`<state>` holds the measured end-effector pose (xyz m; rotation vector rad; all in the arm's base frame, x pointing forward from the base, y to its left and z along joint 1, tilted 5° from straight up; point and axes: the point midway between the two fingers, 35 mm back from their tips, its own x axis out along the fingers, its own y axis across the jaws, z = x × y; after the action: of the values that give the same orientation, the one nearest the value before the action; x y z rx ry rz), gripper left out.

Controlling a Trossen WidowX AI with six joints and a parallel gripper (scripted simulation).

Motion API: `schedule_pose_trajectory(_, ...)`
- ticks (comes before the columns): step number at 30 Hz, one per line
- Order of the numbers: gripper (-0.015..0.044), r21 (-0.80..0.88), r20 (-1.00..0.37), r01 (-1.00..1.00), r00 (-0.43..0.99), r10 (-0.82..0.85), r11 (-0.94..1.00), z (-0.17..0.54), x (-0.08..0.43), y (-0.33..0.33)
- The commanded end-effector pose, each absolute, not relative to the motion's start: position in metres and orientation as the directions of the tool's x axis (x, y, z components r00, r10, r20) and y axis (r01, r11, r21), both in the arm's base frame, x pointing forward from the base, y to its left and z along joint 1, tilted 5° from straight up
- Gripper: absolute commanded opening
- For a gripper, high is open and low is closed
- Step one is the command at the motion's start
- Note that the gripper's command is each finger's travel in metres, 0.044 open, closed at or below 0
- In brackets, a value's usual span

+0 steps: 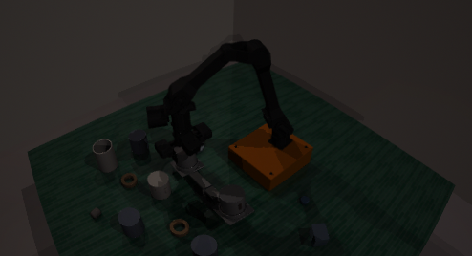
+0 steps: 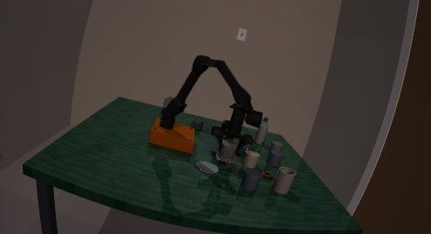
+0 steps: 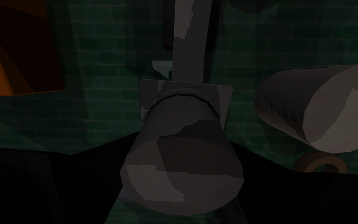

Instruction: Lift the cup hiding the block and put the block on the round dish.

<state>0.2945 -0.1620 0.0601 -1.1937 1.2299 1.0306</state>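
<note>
Two balance cups (image 1: 185,159) (image 1: 232,201) show from above, one (image 3: 182,155) at the wrist.

A ring (image 1: 122,181) (image 2: 263,175) (image 3: 303,164) is flanked by a tall mug (image 1: 107,159) (image 2: 284,182) and a pale mug (image 1: 160,186) (image 2: 251,160) (image 3: 337,112). On the wall (image 2: 153,39), a socket (image 2: 242,34) is mounted.

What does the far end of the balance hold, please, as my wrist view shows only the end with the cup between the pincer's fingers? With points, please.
Observer: In the top view, the other cup (image 1: 232,201) stands upside down on the opposite end plate of the balance (image 1: 244,214) (image 2: 220,159) (image 3: 225,95).
Operator: Thank you. Is anything tall standing nearby that I cannot see?
Observer: Yes, the exterior view shows a pale bottle (image 2: 262,134) with a blue cap (image 2: 265,120), upright among the things beyond the pincer (image 1: 186,155) (image 2: 229,148) (image 3: 181,139).
</note>
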Motion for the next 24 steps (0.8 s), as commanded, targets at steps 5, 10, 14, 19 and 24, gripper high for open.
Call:
schedule_pose_trajectory(5,0.0000,-0.107,-0.993,-0.988,0.101,-0.054,0.114,0.073,0.297,-0.163)
schedule_pose_trajectory(10,0.0000,-0.107,-0.993,-0.988,0.101,-0.054,0.114,0.079,0.298,-0.163)
schedule_pose_trajectory(14,0.0000,-0.107,-0.993,-0.988,0.101,-0.054,0.114,0.084,0.298,-0.163)
schedule_pose_trajectory(19,0.0000,-0.107,-0.993,-0.988,0.101,-0.054,0.114,0.091,0.298,-0.163)
schedule_pose_trajectory(24,0.0000,-0.107,-0.993,-0.988,0.101,-0.055,0.114,0.097,0.297,-0.163)
